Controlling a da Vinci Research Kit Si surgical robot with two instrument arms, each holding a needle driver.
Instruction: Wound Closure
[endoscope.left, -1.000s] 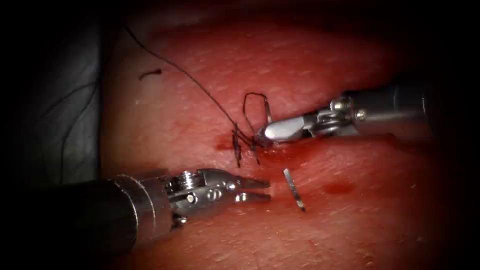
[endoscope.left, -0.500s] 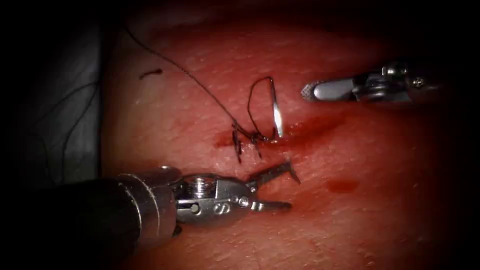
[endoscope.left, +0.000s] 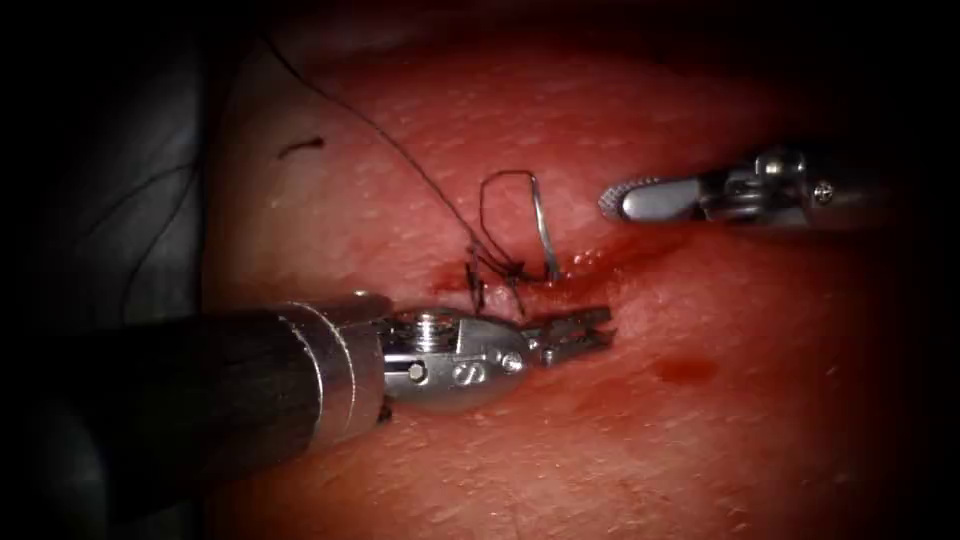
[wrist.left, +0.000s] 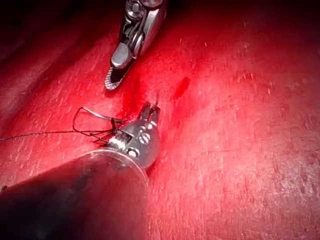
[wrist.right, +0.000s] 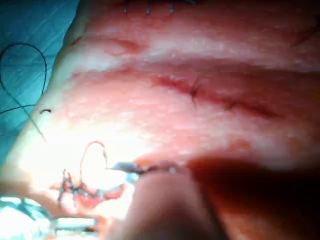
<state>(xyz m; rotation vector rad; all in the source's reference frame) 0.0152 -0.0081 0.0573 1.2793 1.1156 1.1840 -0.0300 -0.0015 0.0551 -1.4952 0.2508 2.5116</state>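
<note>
The left tool (endoscope.left: 578, 330) is lying low over the tissue (endoscope.left: 700, 450) with its jaws together. They are apparently clamping the curved needle (endoscope.left: 541, 230) near its point, at the very tips of the jaws. The needle is sitting in the tissue: its rear part is standing up bare just beyond the left tool's tip, with the thread (endoscope.left: 400, 150) looping off its end and trailing away behind the tool. The right tool (endoscope.left: 615, 198) is hovering well clear, ahead of and beyond the left jaws, holding nothing; its jaws are looking slightly apart, the ridged inner face showing.

The risks, as I am judging them:
- The grip is sitting close to the point, so a slip could blunt the point or let the needle spring free.
- Any pull off the needle's own curve is likely to be tearing the tissue around the bite, where red fluid (endoscope.left: 600, 258) is already pooling.
- The thread loop is lying beside the earlier stitch's cut ends (endoscope.left: 476, 292), so it could be snagging there.
</note>
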